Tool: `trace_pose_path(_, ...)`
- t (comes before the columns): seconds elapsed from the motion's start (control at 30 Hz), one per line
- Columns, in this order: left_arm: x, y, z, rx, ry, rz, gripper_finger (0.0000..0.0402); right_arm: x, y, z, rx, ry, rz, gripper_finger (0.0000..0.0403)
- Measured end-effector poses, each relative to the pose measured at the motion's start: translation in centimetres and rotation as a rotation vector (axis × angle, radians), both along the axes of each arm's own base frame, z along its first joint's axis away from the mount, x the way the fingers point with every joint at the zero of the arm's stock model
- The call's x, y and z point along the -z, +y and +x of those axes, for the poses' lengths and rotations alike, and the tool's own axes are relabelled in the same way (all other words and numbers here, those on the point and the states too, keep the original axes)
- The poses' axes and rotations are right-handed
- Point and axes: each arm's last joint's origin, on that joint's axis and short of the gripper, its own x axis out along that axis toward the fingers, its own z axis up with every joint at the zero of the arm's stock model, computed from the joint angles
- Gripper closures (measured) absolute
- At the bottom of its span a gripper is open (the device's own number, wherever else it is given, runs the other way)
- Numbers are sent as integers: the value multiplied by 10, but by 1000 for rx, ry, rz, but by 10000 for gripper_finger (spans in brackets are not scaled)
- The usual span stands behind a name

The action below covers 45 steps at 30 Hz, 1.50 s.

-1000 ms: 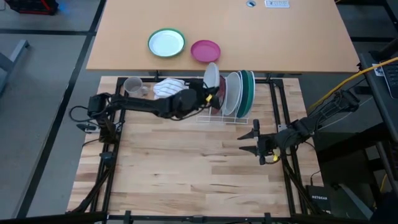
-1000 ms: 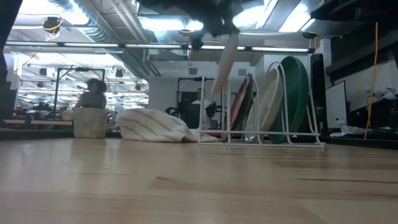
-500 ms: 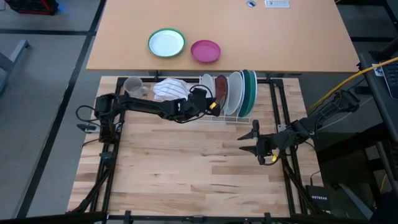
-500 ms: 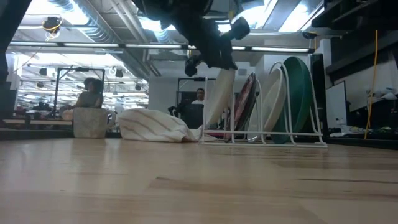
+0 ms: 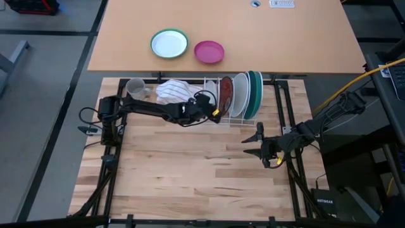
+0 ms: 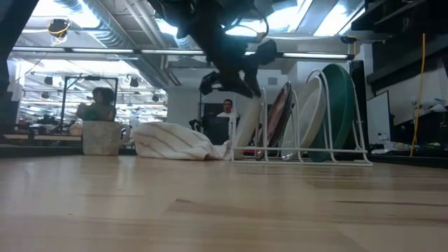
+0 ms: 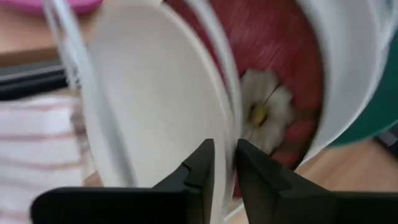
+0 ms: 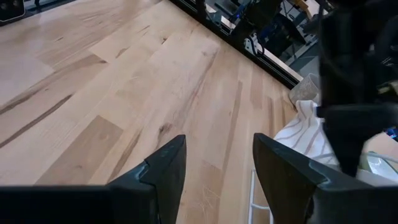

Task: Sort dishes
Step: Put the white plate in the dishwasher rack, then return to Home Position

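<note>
A white wire rack [image 5: 243, 117] stands at the table's far edge. It holds a red-brown plate [image 5: 226, 95], a larger white plate [image 5: 238, 95] and a dark green plate [image 5: 254, 92], all on edge. A smaller white plate [image 5: 211, 88] stands in the rack's leftmost slot. My left gripper [image 5: 217, 107] reaches it from the left and is opening at its rim. My right gripper [image 5: 258, 142] waits open over the table's right side, with nothing between its fingers [image 8: 168, 168]. My left gripper is letting go of the white plate's rim [image 7: 226, 134] on its near side, its two fingers opening. It comes from the table's left, slanting down. The plate [image 6: 246, 129] stands on edge in the rack's leftmost slot, leaning a little, its lower edge down among the wires.
A grey cup [image 5: 135, 87] and a striped cloth [image 5: 172, 90] lie left of the rack. A small green-rimmed plate [image 5: 169, 44] and a pink bowl [image 5: 209, 51] sit on the tan table beyond. Bare wood spreads in front of the rack. People show in the room behind.
My left gripper has come down and tipped forward with the white plate. The plate hung above the rack's left end a second ago. It now stands on edge in the leftmost slot.
</note>
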Motion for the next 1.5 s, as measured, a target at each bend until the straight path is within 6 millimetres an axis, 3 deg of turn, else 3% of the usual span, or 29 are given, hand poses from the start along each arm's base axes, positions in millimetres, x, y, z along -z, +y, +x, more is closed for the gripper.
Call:
trace_pose_path(0.33,9,-2,-10,24,177,8,301,0,0,0,1,-2,4,214)
trace_pose_path(0.67,-30,-24,-23,194,135,-4,298,0,0,0,3,-3,8,214)
trace_pose_path(0.87,-72,-48,-60,336,238,76,298,-7,-2,-2,2,-46,34,214)
trace_pose_path(1.03,-119,-71,-108,467,276,225,298,-36,-8,-13,-9,-160,67,214)
trace_pose_path(1.13,-137,-85,-138,442,248,311,298,-48,-14,-23,-19,-232,27,214)
trace_pose_path(1.27,-127,-97,-178,367,257,407,298,-53,-25,-37,49,-269,0,214)
trace_pose_path(1.5,-60,-99,-234,380,212,396,298,-45,-41,-58,153,-283,8,214)
